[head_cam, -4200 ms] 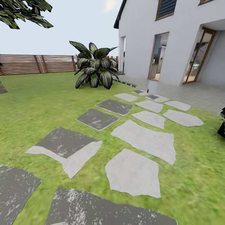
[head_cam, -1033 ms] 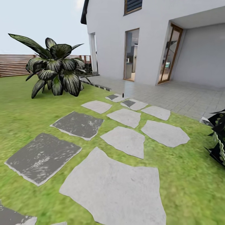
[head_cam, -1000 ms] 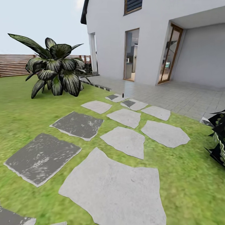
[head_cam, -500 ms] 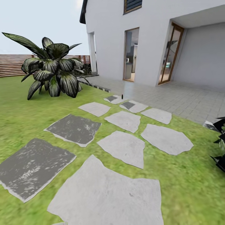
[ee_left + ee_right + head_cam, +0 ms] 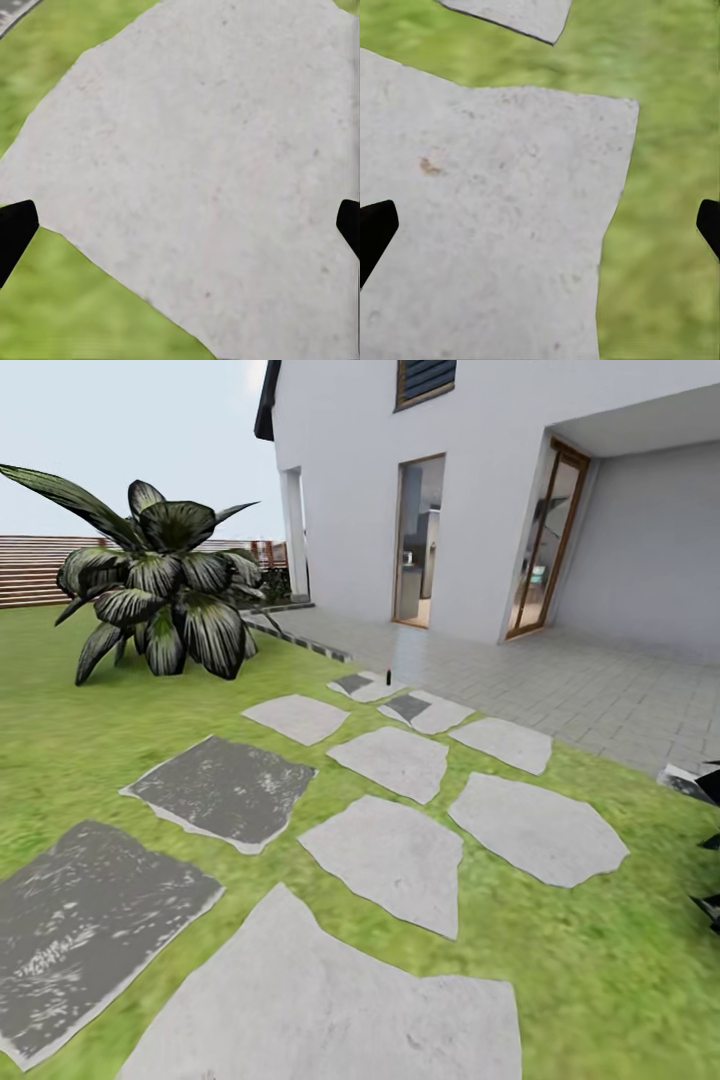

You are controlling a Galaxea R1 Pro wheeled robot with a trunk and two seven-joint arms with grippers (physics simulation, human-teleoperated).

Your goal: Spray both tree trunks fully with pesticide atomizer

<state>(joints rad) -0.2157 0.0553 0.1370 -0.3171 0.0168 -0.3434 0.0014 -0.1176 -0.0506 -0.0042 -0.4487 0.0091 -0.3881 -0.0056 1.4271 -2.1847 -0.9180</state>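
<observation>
From the head we look over the floor, green grass crossed by a path of flat stone slabs: dark grey ones on our left side and pale ones in the middle and to the right, leading toward a tiled terrace in front of a white house with two glazed doors. A tiny dark upright thing stands at the far end of the path, just by the terrace edge; it is too small for us to say whether it is the atomizer. A broad-leaved dark plant sits on the lawn to the left, with the brown slatted fence behind it, and a few dark leaf tips cut in at the right edge. Through our left wrist camera the left gripper hangs over a pale slab bordered by grass, its two black fingertips wide apart with nothing between them. Through our right wrist camera the right gripper is likewise spread and empty, above another pale slab with grass beside it
</observation>
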